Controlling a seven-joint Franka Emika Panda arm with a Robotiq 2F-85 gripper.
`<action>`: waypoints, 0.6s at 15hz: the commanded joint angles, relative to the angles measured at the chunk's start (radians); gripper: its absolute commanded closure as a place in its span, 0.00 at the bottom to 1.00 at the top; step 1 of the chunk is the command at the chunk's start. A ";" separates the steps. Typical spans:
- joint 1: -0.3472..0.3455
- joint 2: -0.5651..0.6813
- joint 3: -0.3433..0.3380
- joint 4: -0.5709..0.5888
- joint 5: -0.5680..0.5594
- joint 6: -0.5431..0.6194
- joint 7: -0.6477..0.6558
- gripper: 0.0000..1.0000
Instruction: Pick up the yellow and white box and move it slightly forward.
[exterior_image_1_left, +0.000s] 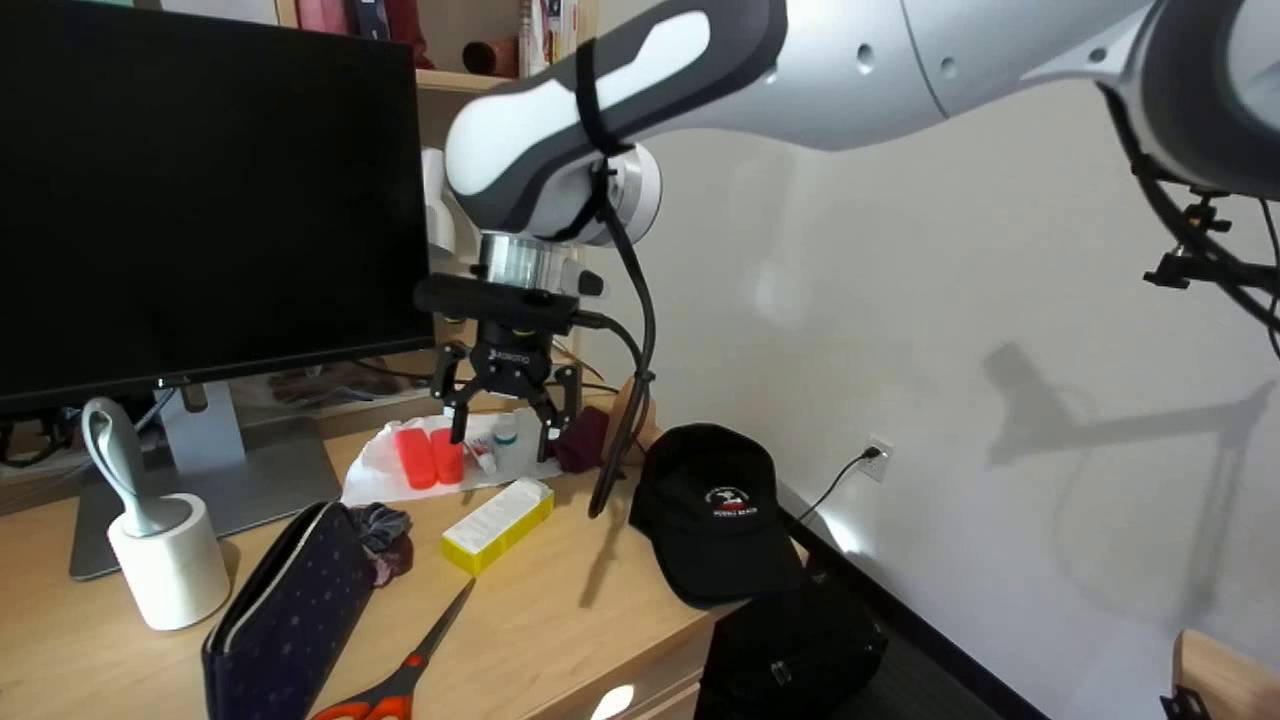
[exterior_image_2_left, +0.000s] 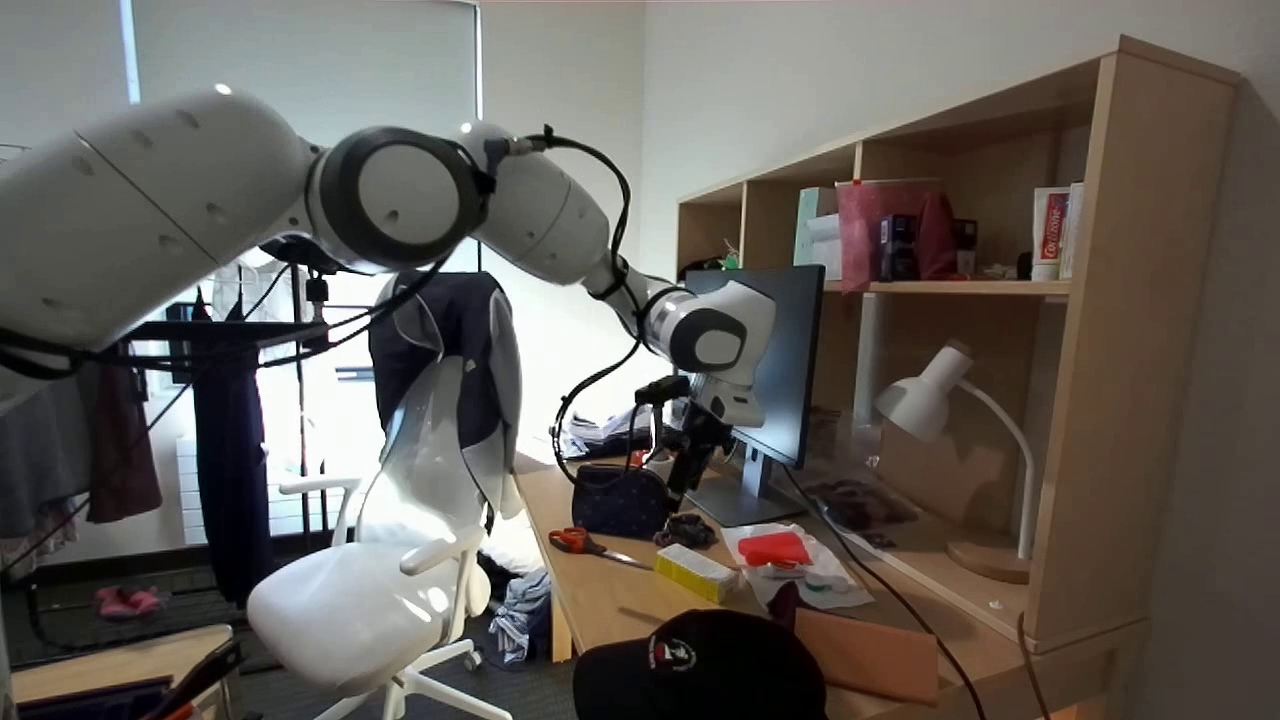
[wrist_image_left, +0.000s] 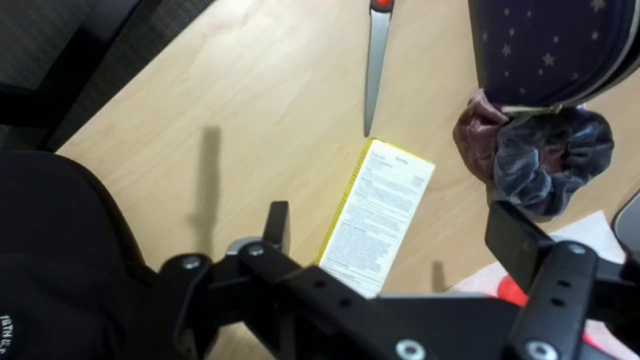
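The yellow and white box (exterior_image_1_left: 498, 524) lies flat on the desk, with a printed white top and yellow sides. It also shows in an exterior view (exterior_image_2_left: 696, 574) and in the wrist view (wrist_image_left: 380, 215), where my gripper hides its lower end. My gripper (exterior_image_1_left: 502, 436) is open and empty, above the desk and apart from the box. In the wrist view its two fingers (wrist_image_left: 394, 227) stand wide apart on either side of the box's lower half. In an exterior view the gripper (exterior_image_2_left: 686, 478) is dark and partly merges with the pouch behind it.
Scissors (exterior_image_1_left: 430, 640) point at the box's near end. A starry pouch (exterior_image_1_left: 295, 610) and scrunchies (exterior_image_1_left: 383, 540) lie beside it. A white sheet with red items (exterior_image_1_left: 430, 457) lies behind. A black cap (exterior_image_1_left: 715, 520) sits at the desk edge. A monitor (exterior_image_1_left: 200, 200) stands behind.
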 joint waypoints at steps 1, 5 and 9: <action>0.019 0.187 -0.016 0.230 -0.022 -0.005 0.109 0.00; 0.059 0.332 -0.043 0.405 -0.102 -0.045 0.190 0.00; 0.087 0.409 -0.063 0.494 -0.166 -0.062 0.276 0.00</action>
